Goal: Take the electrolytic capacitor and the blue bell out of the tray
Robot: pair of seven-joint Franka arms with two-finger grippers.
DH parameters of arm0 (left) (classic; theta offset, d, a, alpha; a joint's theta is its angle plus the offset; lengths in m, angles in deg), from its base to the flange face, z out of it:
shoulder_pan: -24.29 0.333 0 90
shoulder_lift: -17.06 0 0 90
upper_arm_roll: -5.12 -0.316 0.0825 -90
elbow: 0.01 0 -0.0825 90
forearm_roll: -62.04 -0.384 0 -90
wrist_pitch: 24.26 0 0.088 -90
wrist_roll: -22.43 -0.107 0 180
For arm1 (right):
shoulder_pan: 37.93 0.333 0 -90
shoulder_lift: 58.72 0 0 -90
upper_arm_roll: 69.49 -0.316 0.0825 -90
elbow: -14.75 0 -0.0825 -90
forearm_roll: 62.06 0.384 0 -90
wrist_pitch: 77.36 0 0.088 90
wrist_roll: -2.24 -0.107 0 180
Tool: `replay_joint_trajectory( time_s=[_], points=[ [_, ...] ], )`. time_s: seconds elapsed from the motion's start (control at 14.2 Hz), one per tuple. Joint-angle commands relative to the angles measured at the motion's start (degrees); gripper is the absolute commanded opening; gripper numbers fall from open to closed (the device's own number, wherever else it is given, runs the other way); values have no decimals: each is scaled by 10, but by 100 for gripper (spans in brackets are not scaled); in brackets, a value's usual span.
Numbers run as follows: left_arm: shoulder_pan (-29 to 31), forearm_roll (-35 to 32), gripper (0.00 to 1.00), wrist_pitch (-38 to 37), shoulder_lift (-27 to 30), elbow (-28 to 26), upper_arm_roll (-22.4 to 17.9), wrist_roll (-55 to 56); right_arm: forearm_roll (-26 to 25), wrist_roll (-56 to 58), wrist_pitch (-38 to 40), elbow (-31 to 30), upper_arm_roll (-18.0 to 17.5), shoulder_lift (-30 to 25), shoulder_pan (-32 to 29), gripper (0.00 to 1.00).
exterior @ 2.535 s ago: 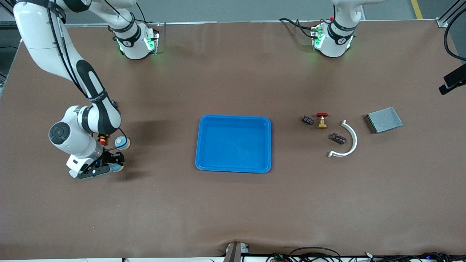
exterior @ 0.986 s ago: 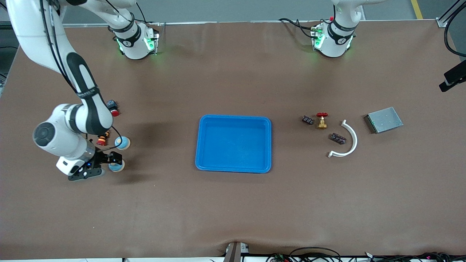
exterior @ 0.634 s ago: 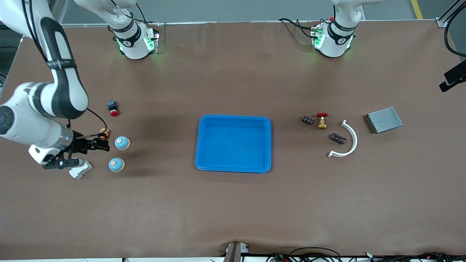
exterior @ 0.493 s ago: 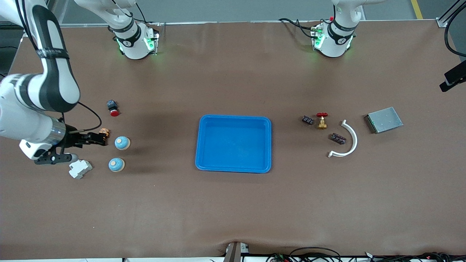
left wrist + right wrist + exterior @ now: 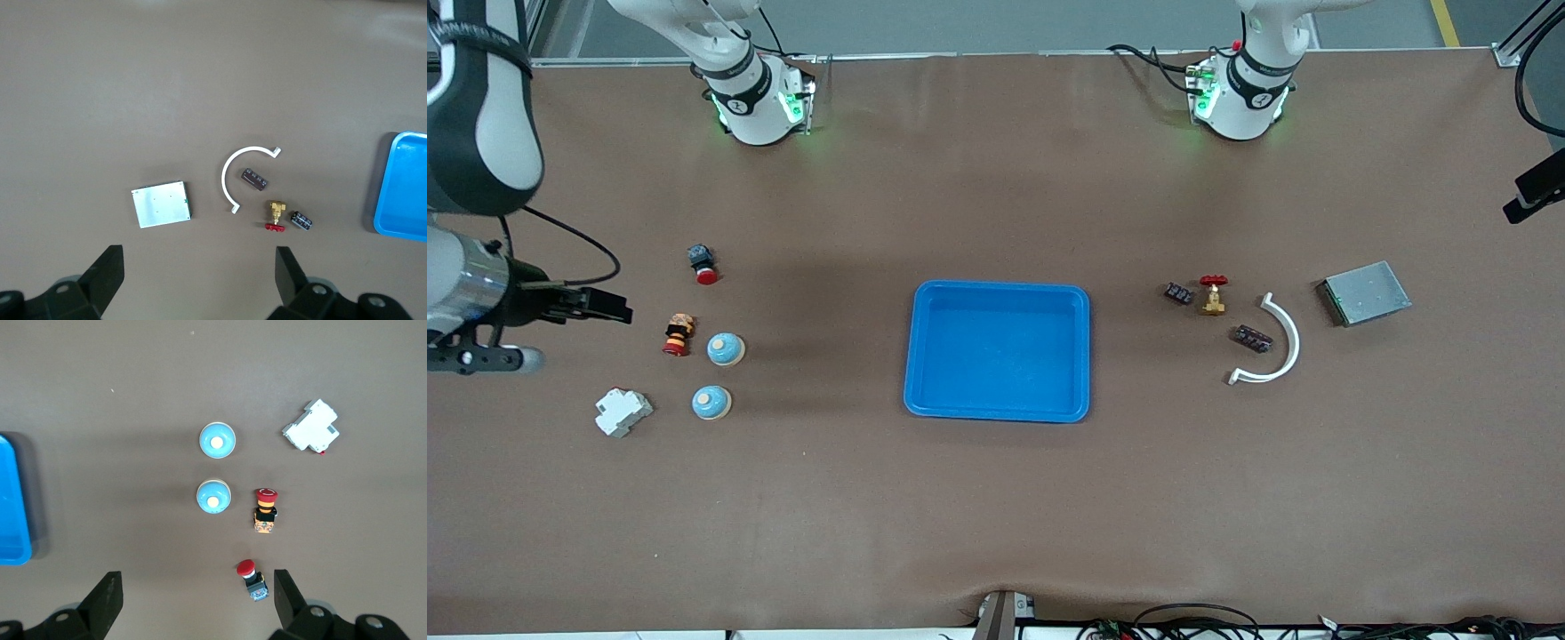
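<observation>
Brown table [image 5: 996,498]; tray [image 5: 997,350] lies flat, longer along it. Both grippers [image 5: 193,603] [image 5: 197,280] spread, empty.

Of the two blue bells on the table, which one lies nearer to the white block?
The blue bell nearer the front camera; the other blue bell sits beside the red-capped button.

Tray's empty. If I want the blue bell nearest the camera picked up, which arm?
Right. Its open jaws hang over the table near that bell; the left arm looks down on the metal plate at its own end.
</observation>
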Motion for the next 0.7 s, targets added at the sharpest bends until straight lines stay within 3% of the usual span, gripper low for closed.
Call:
replay_joint_trajectory(
  time_s=[0.0,0.63],
  points=[
    [1,3,100,-9,17,-6,-2,-7,-6,-14,36,22,-7,-22,-6,100],
    [-2,12,100,-27,25,-15,5,3,11,-10,71,38,5,-46,-11,100]
  ],
)
